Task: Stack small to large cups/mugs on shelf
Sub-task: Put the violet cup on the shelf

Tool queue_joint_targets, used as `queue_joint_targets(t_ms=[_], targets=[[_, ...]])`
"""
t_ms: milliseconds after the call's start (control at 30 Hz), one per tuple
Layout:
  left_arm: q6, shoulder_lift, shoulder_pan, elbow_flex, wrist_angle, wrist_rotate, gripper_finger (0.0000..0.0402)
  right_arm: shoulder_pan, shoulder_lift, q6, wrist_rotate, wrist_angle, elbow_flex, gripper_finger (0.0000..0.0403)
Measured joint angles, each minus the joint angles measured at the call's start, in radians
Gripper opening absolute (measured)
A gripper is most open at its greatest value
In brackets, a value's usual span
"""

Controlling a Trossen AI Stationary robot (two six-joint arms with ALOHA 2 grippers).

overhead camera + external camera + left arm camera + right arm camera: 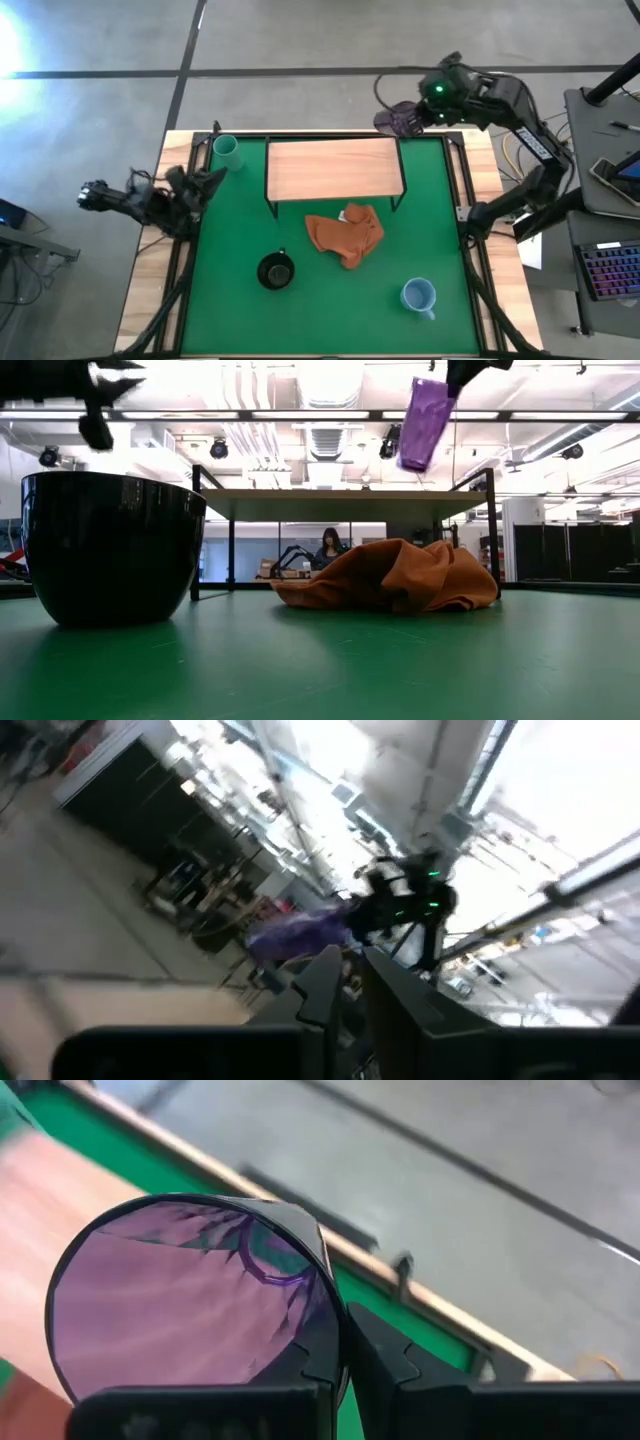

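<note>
- My right claw [335, 1342] pinches the rim of the tall, translucent dark purple cup [402, 118], lifted above the low light-wood shelf's [333, 168] far right corner.
- My left claw [205, 183] moves at the worktop's left edge; it is nearly shut.
- White lettering shows on my right arm.

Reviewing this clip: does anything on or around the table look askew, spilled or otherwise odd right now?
Two things stand out. The orange cloth lies crumpled on the green mat just in front of the shelf. The purple cup hangs tilted in the air, gripped at its rim by the right tool, above the table's far right corner. Nothing looks spilled or damaged.
</note>
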Motion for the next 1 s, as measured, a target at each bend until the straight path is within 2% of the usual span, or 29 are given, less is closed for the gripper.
queue_joint_targets(t_ms=[100, 200, 300, 433, 600, 900, 1000], targets=[[0.028, 0.047, 0.000, 0.166, -0.263, 0.003, 0.0007, -0.003, 0.062, -0.008, -0.038, -0.084, 0.048, 0.0011], [-0.031, 0.131, 0.000, 0.333, -0.552, 0.003, 0.0002, -0.001, 0.085, -0.034, -0.148, -0.063, 0.059, 0.0011], [-0.064, 0.225, 0.000, 0.455, -0.703, 0.021, 0.0003, 0.000, 0.115, -0.040, -0.186, -0.072, 0.087, 0.0011], [0.011, 0.333, 0.000, 0.560, -0.718, 0.082, 0.0003, 0.002, 0.148, -0.049, -0.205, -0.073, 0.106, 0.0011], [0.117, 0.430, 0.007, 0.643, -0.720, 0.087, 0.0004, 0.006, 0.165, -0.073, -0.263, -0.074, 0.098, 0.0011], [0.133, 0.479, 0.055, 0.687, -0.734, 0.107, 0.0004, 0.019, 0.146, -0.069, -0.255, -0.074, 0.084, 0.0011], [0.093, 0.472, 0.061, 0.685, -0.778, 0.108, 0.0004, 0.017, 0.124, -0.060, -0.249, -0.074, 0.072, 0.0011]])
